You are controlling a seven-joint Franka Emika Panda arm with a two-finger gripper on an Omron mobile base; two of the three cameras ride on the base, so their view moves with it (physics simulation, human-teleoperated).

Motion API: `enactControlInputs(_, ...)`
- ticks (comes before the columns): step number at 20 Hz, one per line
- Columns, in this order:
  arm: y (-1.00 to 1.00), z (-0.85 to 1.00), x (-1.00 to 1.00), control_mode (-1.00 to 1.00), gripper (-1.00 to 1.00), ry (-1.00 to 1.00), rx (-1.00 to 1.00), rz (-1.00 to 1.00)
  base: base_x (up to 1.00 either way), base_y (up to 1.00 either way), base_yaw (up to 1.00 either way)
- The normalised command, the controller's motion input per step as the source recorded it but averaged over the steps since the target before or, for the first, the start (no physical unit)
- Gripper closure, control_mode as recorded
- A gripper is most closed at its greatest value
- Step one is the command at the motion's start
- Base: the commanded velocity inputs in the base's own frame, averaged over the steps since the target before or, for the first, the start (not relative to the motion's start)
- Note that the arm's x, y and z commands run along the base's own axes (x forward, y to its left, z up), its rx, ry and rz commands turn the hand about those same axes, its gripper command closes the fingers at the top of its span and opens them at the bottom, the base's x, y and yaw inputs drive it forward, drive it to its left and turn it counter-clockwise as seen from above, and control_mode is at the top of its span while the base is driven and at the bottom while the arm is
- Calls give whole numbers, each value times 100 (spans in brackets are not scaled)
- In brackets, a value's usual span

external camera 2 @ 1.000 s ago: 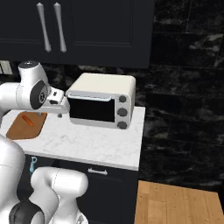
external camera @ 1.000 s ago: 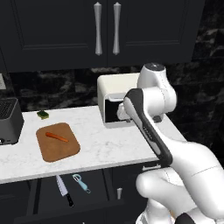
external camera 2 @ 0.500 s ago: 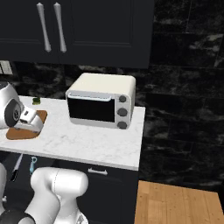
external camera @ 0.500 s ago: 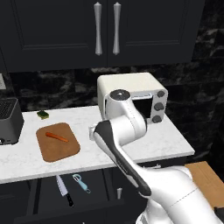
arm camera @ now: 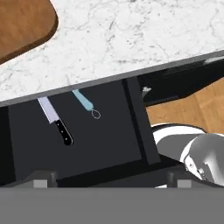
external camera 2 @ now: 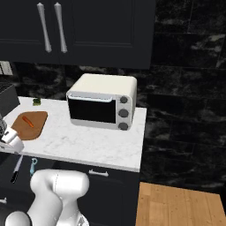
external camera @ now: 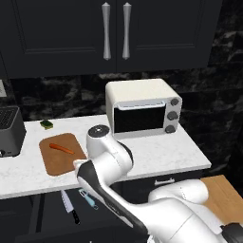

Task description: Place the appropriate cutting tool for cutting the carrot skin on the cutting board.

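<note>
Open drawer (arm camera: pixel 87 144) under worktop (arm camera: pixel 131 39) holds peeler (external camera: pixel 88 199), knife (arm camera: pixel 56 121) just beside it. Carrot (external camera: pixel 61 148) on cutting board (external camera: pixel 59 163). Pincer (arm camera: pixel 111 179) above drawer, tips wide apart, empty

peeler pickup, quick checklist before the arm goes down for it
1. Drawer open: ok.
2. Peeler exposed inside it: ok, head partly under the counter edge.
3. Peeler apart from the knife: ok, a gap between them.
4. Cutting board has bare space beside the carrot: ok.
5. Gripper open: ok.
6. Gripper lined up over the peeler: not ok, peeler sits left of centre in the hand view.
</note>
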Motion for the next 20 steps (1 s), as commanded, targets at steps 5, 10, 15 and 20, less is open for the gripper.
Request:
enactControlInputs(5,0,-59,-4,-100,-100,13,0,-4,0,0,0)
enactControlInputs(10,0,-76,0,-100,-100,14,0,0,0,0,0)
enactControlInputs(15,0,-62,0,-100,-100,1,-2,0,0,0,0)
enactControlInputs(20,0,-53,0,-100,-100,0,-6,0,0,0,0)
